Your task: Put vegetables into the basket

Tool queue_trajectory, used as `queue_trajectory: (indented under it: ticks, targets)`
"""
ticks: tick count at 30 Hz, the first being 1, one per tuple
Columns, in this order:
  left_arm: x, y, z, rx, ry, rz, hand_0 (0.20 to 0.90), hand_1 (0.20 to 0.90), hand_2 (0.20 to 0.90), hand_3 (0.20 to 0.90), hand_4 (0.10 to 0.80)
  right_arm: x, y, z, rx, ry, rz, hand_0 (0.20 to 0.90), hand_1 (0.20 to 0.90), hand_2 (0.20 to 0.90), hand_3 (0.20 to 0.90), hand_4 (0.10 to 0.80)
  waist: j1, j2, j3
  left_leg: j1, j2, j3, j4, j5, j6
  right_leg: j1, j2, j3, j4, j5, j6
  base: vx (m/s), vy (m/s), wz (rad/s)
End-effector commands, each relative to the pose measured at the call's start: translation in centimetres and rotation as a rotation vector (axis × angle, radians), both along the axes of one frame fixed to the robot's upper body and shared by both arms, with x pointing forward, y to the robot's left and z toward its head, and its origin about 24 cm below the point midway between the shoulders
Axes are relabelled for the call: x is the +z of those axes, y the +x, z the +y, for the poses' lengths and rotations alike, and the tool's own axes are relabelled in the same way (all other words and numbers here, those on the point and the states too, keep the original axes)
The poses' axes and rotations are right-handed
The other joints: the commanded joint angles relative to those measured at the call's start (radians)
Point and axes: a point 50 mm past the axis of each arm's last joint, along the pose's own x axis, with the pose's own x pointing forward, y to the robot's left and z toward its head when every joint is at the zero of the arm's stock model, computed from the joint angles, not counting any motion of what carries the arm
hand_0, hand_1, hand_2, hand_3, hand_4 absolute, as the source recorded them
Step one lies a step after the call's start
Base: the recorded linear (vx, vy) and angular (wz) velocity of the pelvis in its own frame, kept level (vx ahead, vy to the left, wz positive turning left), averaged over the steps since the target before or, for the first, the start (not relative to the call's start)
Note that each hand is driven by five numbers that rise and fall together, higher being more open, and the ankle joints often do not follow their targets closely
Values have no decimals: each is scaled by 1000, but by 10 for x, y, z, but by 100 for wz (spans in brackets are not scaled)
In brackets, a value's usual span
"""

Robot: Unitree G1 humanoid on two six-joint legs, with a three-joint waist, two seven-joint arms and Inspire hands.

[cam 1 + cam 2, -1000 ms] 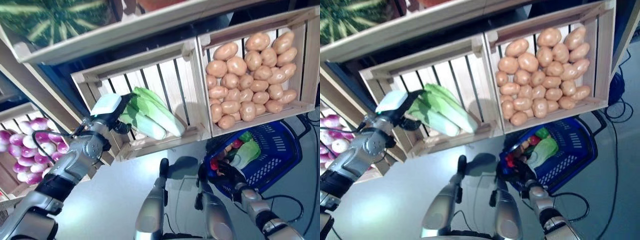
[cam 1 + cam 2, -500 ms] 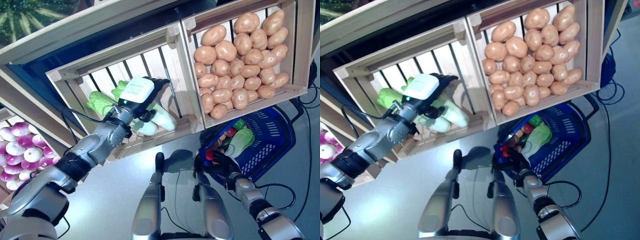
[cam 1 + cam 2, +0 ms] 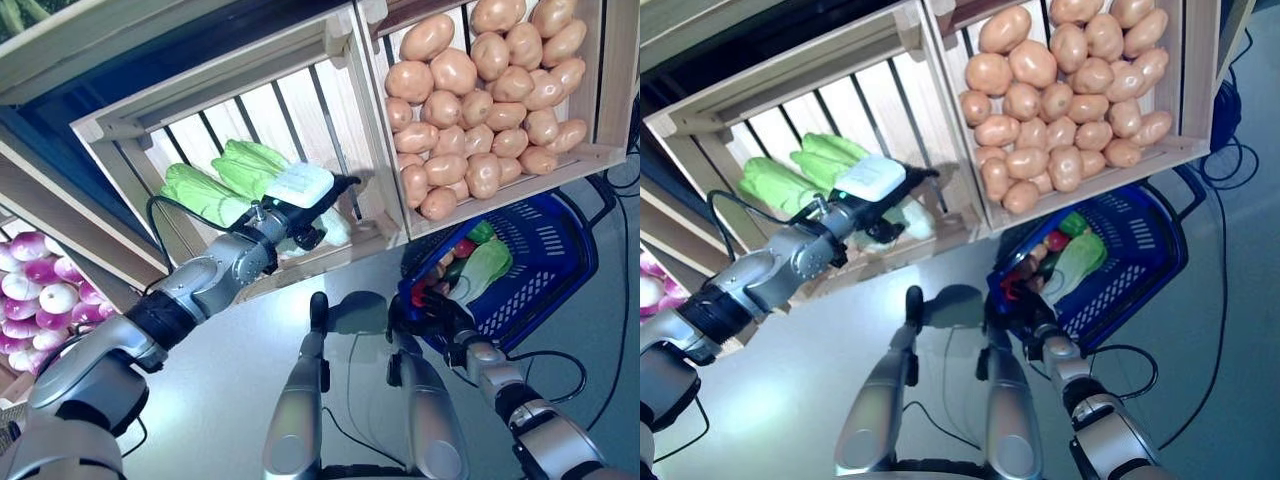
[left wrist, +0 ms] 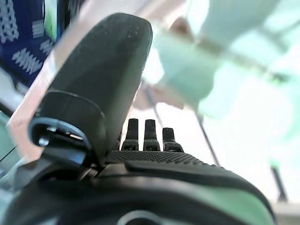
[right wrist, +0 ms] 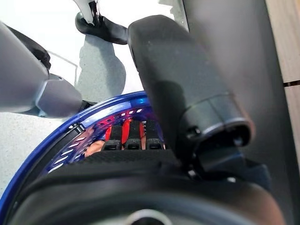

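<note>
1. Since the frame half a second back, the left hand (image 3: 312, 200) has gone deeper into the slatted crate (image 3: 120, 130) and now lies over the white lower end of one cabbage (image 3: 335, 228), near the crate's front rail.
2. Left hand state: its wrist view shows the fingers (image 4: 146, 135) reaching straight forward with the thumb standing apart, so it is wide and grips nothing; pale green leaf shows blurred just beyond the fingertips.
3. Whether the fingers touch the cabbage cannot be told.
4. One more cabbage lies alongside in the same crate, leafy end toward the back slats, on the robot's left of the hand.
5. Next crate on the robot's right is filled with potatoes (image 3: 480, 90).
6. Blue basket (image 3: 560, 280) sits on the floor below the potato crate.
7. It already holds a green leafy vegetable (image 3: 487, 268) and some small red items (image 3: 463, 247).
8. Right hand (image 3: 432, 312) is at the basket's near rim.
9. Its wrist view shows the fingers (image 5: 127, 143) against the blue rim, but whether they curl round it cannot be told.
10. Purple-and-white round vegetables (image 3: 40, 290) fill a lower crate at the far left.
</note>
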Motion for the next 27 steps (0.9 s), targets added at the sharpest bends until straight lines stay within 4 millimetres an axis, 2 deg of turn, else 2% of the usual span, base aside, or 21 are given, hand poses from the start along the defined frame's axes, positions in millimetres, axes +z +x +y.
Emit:
queue_trajectory:
  ticks: [1,8,16,25,27]
  targets:
    - [60,8,-8,0,-25,-97,900,900,900,900,800,11,4,-11,-47,7,-55,900,900,900,900,800,-22,-2,10,-105,-50,9,101,-37,-8,1,-16,30,23,0,23,6,-39,6]
    - [67,7,1,63,27,-52,900,900,900,900,800,14,6,-15,-58,9,-72,900,900,900,900,800,-15,-3,10,-138,-50,8,110,-35,-8,-31,-15,26,34,-1,22,2,-46,3]
    - [76,12,5,102,37,-193,900,900,900,900,800,16,10,-8,-63,33,-91,900,900,900,900,800,-11,-16,10,-167,-50,0,124,-36,-8,-55,-11,20,45,-4,20,-4,-42,4]
    - [70,25,11,167,-32,-375,900,900,900,900,800,18,15,4,-47,39,-93,900,900,900,900,800,-19,-37,10,-171,-46,4,117,-33,-10,-62,-1,20,44,-2,19,-1,-6,2]
    - [64,28,11,173,-50,-412,900,900,900,900,800,18,16,8,-42,41,-95,900,900,900,900,800,-21,-42,10,-172,-46,5,117,-33,-11,-63,0,20,44,-3,19,0,0,0]
